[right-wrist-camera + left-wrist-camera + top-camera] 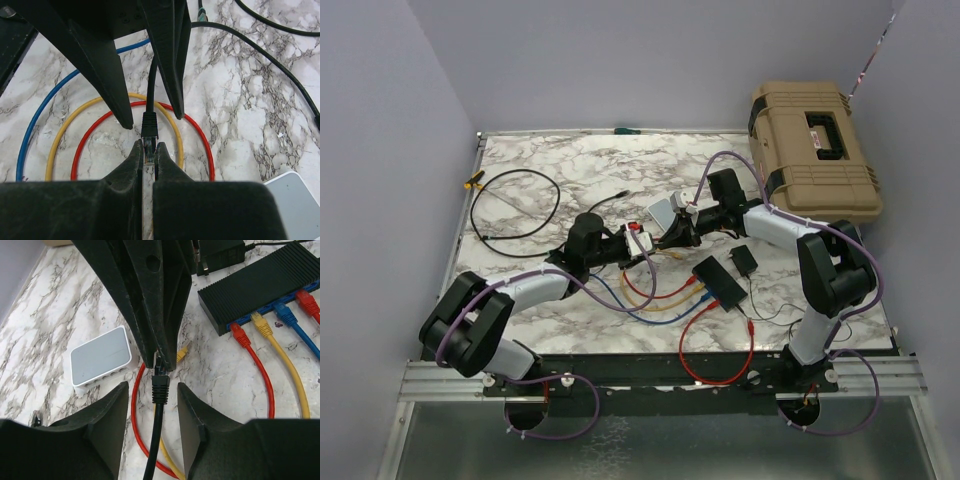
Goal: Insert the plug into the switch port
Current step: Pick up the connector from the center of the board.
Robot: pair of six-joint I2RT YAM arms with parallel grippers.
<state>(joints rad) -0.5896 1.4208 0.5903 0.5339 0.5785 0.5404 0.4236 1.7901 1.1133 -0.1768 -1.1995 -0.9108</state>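
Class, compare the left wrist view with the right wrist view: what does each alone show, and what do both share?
Only left wrist: the flat black ribbed switch with red, yellow and blue plugs in its sockets. Only right wrist: thin black cables curving over the marble tabletop. Both: the black plug pinched by the right gripper, with the left gripper open on either side of its cable.

A marble-patterned table (570, 170) carries a flat black switch (718, 282) toward its front right. A red cable (240, 335), a yellow cable (262, 326) and a blue cable (286, 315) run from the switch's sockets and loop over the marble to its left. A small black power adapter (744, 260) lies just behind the switch, a grey-white box (100, 357) further behind and left, and a coiled black cable (557, 207) far to its left
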